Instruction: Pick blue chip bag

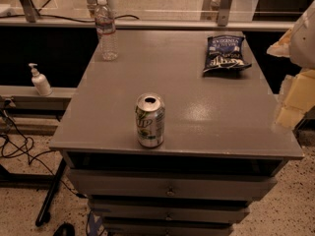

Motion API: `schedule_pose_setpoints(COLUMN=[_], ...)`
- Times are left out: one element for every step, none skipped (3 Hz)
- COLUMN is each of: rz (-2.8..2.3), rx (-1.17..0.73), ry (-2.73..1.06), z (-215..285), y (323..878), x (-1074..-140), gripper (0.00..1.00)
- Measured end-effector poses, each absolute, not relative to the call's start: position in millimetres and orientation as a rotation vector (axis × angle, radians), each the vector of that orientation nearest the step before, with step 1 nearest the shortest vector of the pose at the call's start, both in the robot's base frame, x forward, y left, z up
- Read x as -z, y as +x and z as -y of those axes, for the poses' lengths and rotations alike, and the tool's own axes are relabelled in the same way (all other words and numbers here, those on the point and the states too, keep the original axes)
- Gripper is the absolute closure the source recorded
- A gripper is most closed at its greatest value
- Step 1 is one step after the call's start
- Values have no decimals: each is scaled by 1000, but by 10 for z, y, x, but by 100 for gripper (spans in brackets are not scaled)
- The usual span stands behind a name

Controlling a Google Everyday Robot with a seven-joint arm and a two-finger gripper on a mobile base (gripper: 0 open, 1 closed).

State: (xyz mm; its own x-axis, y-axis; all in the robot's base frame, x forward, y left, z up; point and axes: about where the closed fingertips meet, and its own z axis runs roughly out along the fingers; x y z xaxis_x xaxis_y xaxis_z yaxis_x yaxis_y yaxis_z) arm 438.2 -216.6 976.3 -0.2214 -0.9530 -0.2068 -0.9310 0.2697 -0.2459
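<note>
The blue chip bag (225, 53) lies flat on the far right part of the grey cabinet top (197, 107). It is dark navy with white lettering and a pale picture. My gripper (294, 97) shows as a pale, blurred shape at the right edge of the view. It hangs just off the cabinet's right side, to the right of the bag and nearer the camera. It touches nothing on the top.
A green-and-silver soda can (150, 120) stands upright near the front edge. A clear water bottle (107, 29) stands at the far left corner. A white pump bottle (40, 80) sits on a ledge to the left. Cables (19, 149) lie on the floor at left. Drawers (170, 191) are below.
</note>
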Motion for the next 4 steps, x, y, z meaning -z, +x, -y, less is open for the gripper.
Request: schedule_pose_setpoints(rz=[-2215, -2207, -2198, -2174], rx=[112, 177, 254, 308], ry=[-1721, -1689, -1620, -1507], z=[2184, 2372, 2669, 2966], y=[4422, 4820, 5314, 5779], x=[-9783, -9741, -9717, -9771], gripper=[0, 0, 0, 0])
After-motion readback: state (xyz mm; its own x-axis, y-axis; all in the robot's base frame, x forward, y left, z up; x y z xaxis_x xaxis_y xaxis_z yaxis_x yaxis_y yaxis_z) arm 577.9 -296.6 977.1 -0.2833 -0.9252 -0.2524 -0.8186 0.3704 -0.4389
